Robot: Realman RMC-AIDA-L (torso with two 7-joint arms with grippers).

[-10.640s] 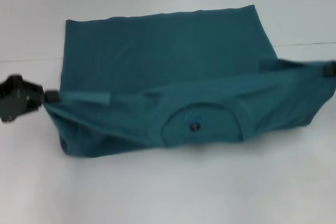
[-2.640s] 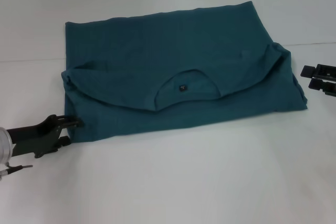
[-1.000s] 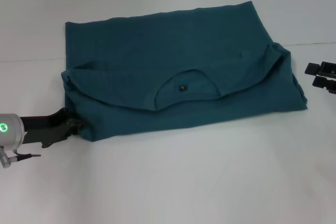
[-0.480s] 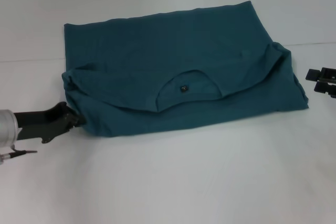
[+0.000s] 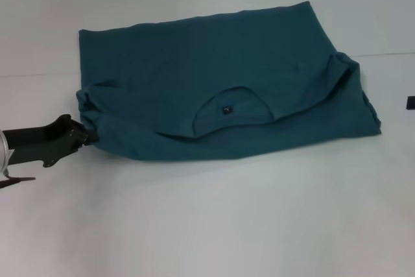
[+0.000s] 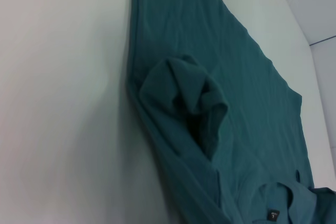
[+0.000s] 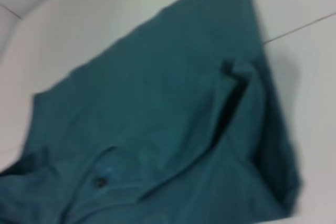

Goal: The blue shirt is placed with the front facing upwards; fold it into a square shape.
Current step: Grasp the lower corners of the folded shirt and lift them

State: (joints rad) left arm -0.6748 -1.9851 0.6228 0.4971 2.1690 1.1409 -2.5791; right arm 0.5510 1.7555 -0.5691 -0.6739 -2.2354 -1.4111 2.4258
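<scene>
The blue shirt (image 5: 194, 69) lies on the white table, folded once, with its plain front showing. Its round collar (image 5: 230, 111) and a small dark label face up near the front middle. My left gripper (image 5: 88, 135) is at the shirt's near-left corner, shut on the cloth, which is bunched and lifted a little there. The left wrist view shows that bunched fold of the shirt (image 6: 184, 98) close up. Only a dark sliver of my right gripper (image 5: 411, 102) shows at the far right edge, apart from the shirt. The right wrist view looks across the shirt (image 7: 157, 103) and its folded right sleeve.
The white table (image 5: 214, 225) stretches wide in front of the shirt and to both sides. A faint seam line (image 5: 389, 54) runs across the table behind the shirt's right end.
My left gripper has moved in onto the near-left corner and drawn it inwards. The right gripper has pulled away to the right, almost out of the picture.
</scene>
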